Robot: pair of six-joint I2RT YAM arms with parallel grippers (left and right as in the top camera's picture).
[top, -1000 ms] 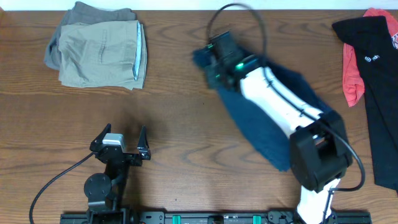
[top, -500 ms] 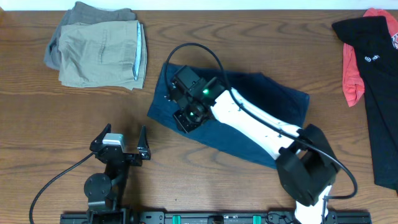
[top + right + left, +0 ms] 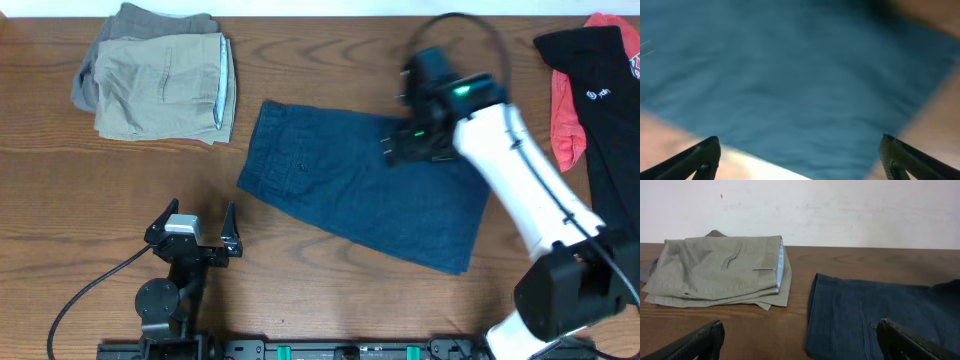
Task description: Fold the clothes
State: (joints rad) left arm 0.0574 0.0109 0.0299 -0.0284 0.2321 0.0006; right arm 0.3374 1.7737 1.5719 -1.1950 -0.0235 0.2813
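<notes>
Near the front edge of the wooden counter [image 3: 300, 300], the left gripper [image 3: 200, 213] sits low with its jaws spread wide, holding nothing and touching nothing; in its wrist view the two dark fingertips [image 3: 702, 341] frame bare wood and part of the navy shorts. Over the far right part of the navy shorts [image 3: 350, 195] hangs the right gripper [image 3: 400, 148], on a white arm that reaches in from the right. Its own camera is blurred, yet it shows the jaws well apart with blue fabric filling the space between them and nothing clamped. I cannot tell whether the fingertips [image 3: 700, 157] touch the cloth. The navy shorts lie opened out flat in the middle of the counter, skewed, with the waistband end toward the left and the leg end toward the front right. Just beyond their left end, at the back left, lie folded khaki shorts [image 3: 165, 85] on a grey garment [image 3: 125, 18]. At the far right edge lie a black garment [image 3: 610, 130] with small white print and a red cloth [image 3: 567, 115], touching one another. Behind the counter stands a plain pale wall [image 3: 840, 210].
</notes>
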